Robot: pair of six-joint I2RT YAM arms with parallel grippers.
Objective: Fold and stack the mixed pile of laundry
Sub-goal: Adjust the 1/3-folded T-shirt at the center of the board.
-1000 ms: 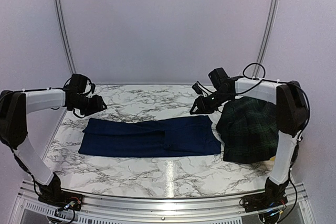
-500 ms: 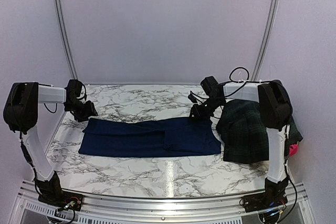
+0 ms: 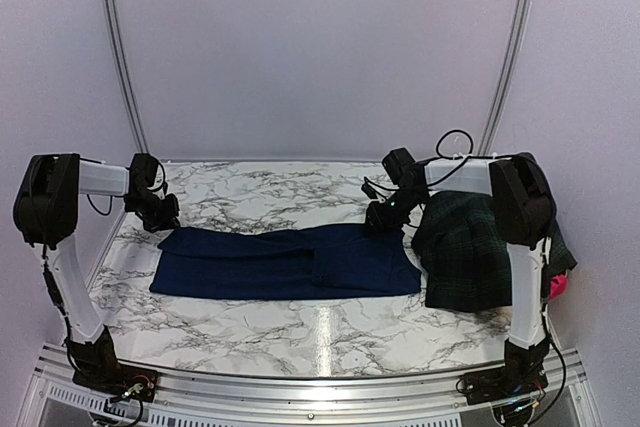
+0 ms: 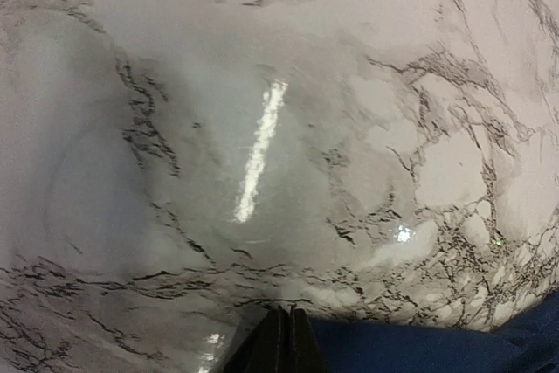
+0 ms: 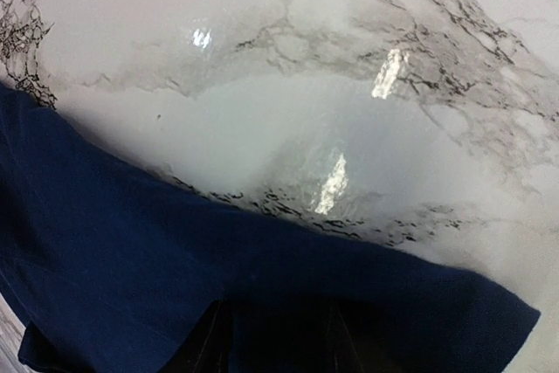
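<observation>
Lying flat, navy-blue cloth (image 3: 285, 262), far corners at left pincer (image 3: 167, 223), right pincer (image 3: 378, 218)

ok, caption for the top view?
Left fingers and right fingers at far corners of the navy cloth; plaid garment alongside.

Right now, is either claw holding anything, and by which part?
Left claw apparently shut on the far left corner of the navy cloth. Right claw straddles its far right corner, jaws apart, not gripping yet.
</observation>
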